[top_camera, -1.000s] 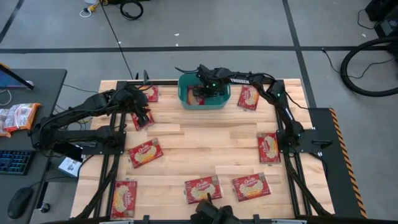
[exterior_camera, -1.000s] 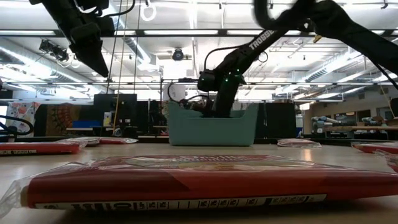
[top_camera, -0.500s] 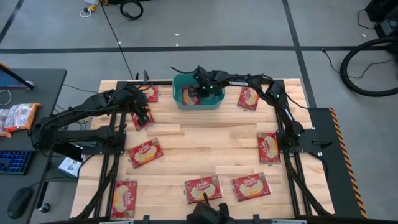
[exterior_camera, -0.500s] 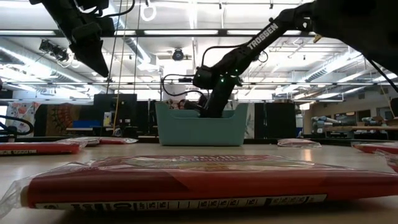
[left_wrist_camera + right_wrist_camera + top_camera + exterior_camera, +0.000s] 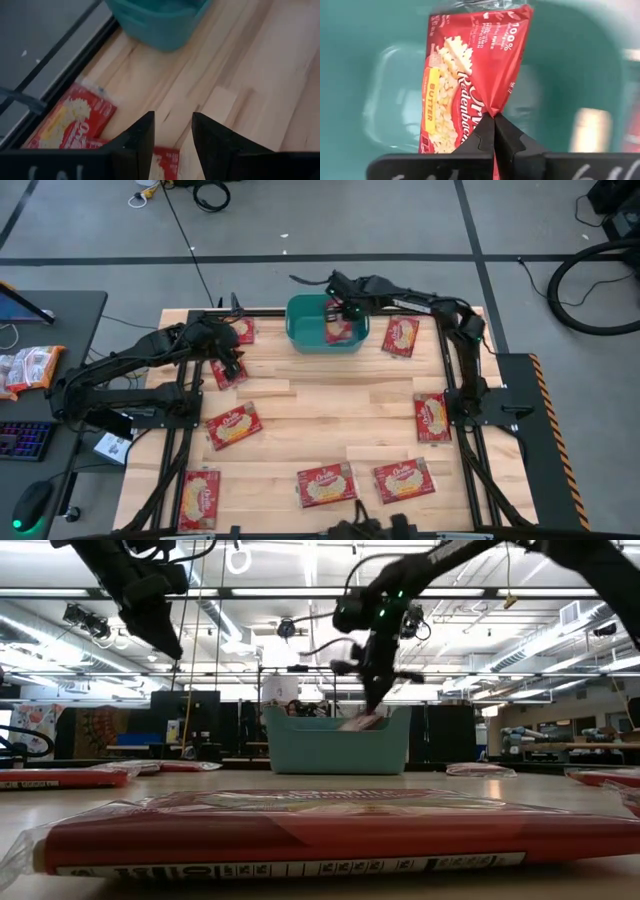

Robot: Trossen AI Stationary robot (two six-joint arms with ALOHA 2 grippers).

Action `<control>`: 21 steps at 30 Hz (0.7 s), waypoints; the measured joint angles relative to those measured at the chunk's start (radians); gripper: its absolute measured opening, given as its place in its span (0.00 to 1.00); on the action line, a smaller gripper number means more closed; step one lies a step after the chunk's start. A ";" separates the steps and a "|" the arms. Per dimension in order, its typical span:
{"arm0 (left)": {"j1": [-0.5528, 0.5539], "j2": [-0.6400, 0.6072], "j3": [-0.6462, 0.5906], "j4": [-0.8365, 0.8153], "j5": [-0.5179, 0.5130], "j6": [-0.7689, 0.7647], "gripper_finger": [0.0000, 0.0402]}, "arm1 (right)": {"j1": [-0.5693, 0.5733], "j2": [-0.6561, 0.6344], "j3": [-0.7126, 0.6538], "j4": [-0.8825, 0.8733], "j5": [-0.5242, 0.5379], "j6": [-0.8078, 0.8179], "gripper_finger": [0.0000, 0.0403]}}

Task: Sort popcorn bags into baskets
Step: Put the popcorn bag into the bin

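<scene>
I see the surface (image 5: 330,415) with loose bags spread round it; the tub (image 5: 323,323) sits at the far middle edge; largest risk first.

Right gripper (image 5: 345,313) hangs over the tub, jaws pinched shut on one side edge of a bag (image 5: 470,80); the bag dangles down into the tub, tilted, gripped only by a thin edge of wrapper; I judge it could slip out early, or catch on the tub rim (image 5: 335,717) in the low view and flop outside if I release off-centre; I can't tell how near the bag's lower end is to the tub floor.

The tub is light plastic by the look; if the arm drags the bag or clips the wall on the way out, I'd expect the tub to slide or tip; it sits close to the far edge.

Left gripper (image 5: 172,132) hovers over the far-left part of the surface, jaws apart, holding nothing; two bags (image 5: 72,117) lie just below it near the left rail; in the high view one of them (image 5: 229,372) is half under the arm; a low descent could shove a bag toward the edge rather than grasp it; flat packets give little to bite.

Smallest: only the right arm works at the tub now, but crossing paths could collide.
</scene>
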 joint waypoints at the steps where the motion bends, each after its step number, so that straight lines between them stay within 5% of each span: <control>1: 0.000 0.000 0.000 0.016 0.002 0.000 0.34 | 0.004 -0.020 0.000 -0.035 0.028 0.010 0.00; 11: 0.000 0.163 0.000 0.121 0.048 0.064 0.34 | 0.069 -0.123 0.002 -0.364 0.198 0.119 0.00; 21: 0.000 0.426 0.000 0.363 0.014 0.263 0.34 | 0.095 -0.108 0.002 -0.421 0.177 0.097 0.00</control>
